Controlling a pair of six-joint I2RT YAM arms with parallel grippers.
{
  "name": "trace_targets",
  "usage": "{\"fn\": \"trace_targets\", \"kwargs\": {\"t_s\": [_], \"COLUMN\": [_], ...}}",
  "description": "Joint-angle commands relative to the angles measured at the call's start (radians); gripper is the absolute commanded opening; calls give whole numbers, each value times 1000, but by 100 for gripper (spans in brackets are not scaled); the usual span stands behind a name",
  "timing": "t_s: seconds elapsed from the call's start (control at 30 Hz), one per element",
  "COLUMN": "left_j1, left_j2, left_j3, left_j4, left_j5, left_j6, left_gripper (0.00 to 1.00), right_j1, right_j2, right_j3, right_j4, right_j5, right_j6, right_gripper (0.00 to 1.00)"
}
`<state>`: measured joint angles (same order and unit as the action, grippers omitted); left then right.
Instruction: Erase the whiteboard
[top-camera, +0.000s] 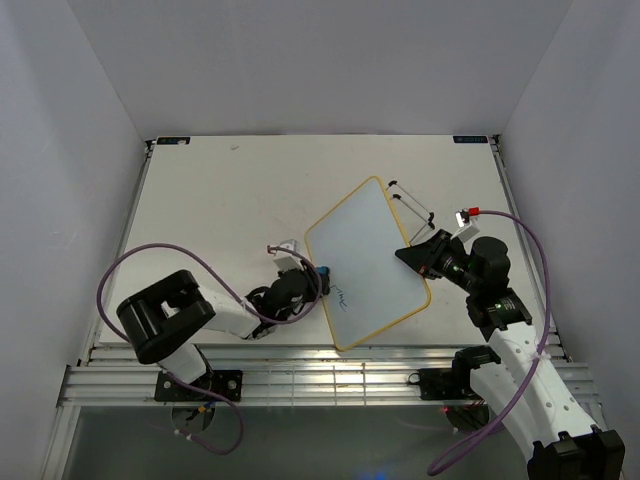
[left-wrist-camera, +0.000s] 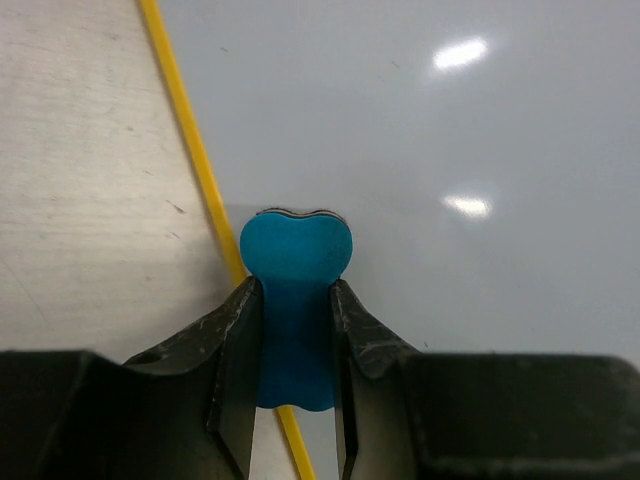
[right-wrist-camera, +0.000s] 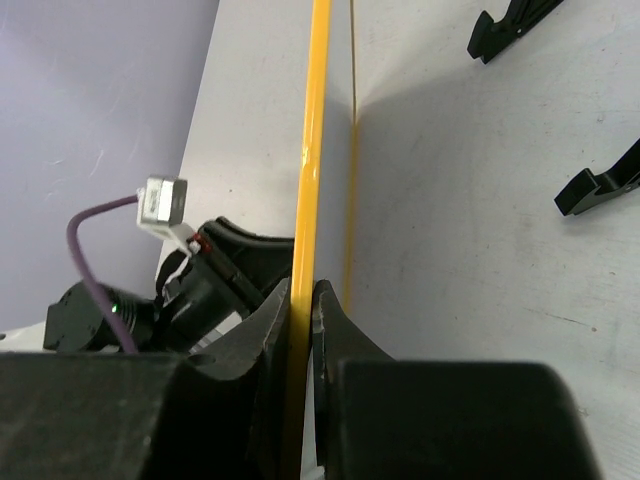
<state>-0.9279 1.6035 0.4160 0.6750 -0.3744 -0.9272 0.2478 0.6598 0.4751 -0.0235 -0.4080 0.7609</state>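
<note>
1. The left claw (left-wrist-camera: 295, 300) is clamped tight on a small blue eraser (left-wrist-camera: 295, 255). The eraser is a smooth block, and its rounded, heart-like tip pokes out past the scuffed black fingers.
2. The eraser tip sits over the thin yellow frame (left-wrist-camera: 195, 150) of the whiteboard (top-camera: 368, 262), just ahead of this claw. The glossy white face spreads ahead and to the claw's right, dotted with lamp glare.
3. A short dark scribble (top-camera: 340, 297) marks the face just beside the left claw.
4. The right claw (right-wrist-camera: 302, 300) is almost closed, pinching the yellow frame on the board's opposite edge, seen edge-on.
5. Black wire feet (right-wrist-camera: 600, 185) rest ahead and right of the right claw on the matte, faintly scratched white surface (top-camera: 230, 190).
</note>
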Motion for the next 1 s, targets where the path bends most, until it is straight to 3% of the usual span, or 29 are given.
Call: {"fn": "trace_targets", "kwargs": {"t_s": [0.0, 0.27, 0.43, 0.53, 0.7, 0.97], "left_j1": [-207, -409, -428, -382, -189, 23], "left_j2": [-28, -16, -11, -39, -60, 68], "left_j3": [21, 43, 20, -2, -54, -102], "left_j4": [-42, 110, 115, 68, -72, -156], "left_j5": [126, 109, 48, 34, 78, 169], "left_j6": [170, 303, 278, 239, 92, -130], "left_gripper": [0, 0, 0, 0, 0, 0], "right_j1": [33, 33, 33, 33, 33, 33], "right_j2": [-8, -14, -15, -14, -15, -11], "right_j3": [50, 57, 66, 71, 76, 86], "right_j4": [229, 204, 198, 191, 188, 191], "right_j5": [-218, -201, -203, -203, -201, -204], "right_j6": [95, 83, 83, 78, 77, 80], "right_gripper": [8, 8, 8, 8, 8, 8]}}
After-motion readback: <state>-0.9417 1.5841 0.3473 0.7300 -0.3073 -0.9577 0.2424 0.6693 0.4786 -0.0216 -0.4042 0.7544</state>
